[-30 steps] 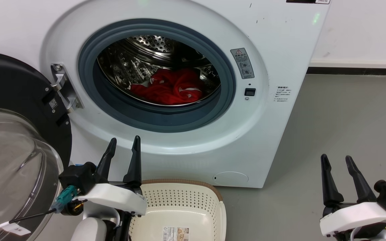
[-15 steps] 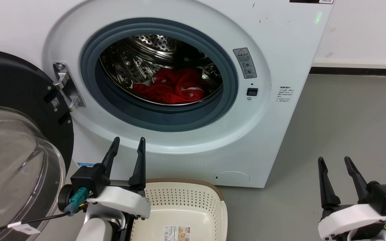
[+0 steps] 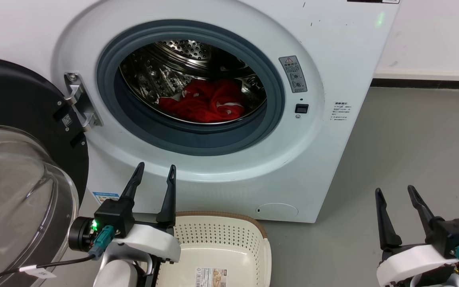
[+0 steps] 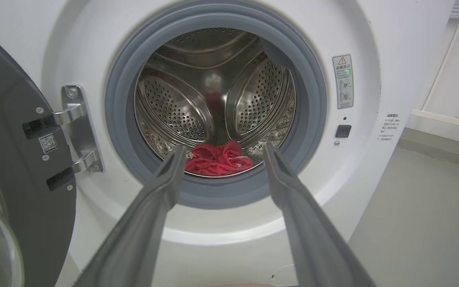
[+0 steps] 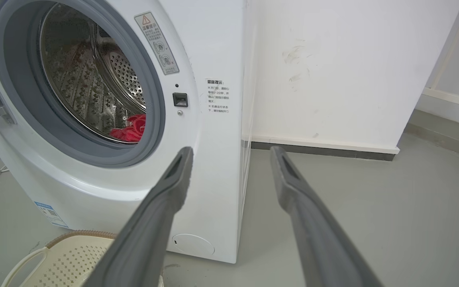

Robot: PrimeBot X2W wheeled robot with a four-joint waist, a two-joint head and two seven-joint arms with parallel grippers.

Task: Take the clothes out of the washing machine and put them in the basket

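The white washing machine stands with its porthole open and its glass door swung out to the left. Red clothes lie in a heap at the bottom of the steel drum; they also show as clothes between my left fingers and as clothes in the right wrist view. The cream basket sits on the floor in front of the machine, with nothing in it. My left gripper is open, just left of the basket and below the porthole. My right gripper is open, over the floor right of the machine.
Grey floor stretches to the right of the machine up to a white wall with a dark skirting. The open door and its metal hinge take up the left side. A basket handle sticks out toward the left in the right wrist view.
The head camera has shifted slightly, so the whole scene slid a little. My left gripper has edged rightward and lower in view; the right gripper has sunk slightly. Clothes and basket are unmoved.
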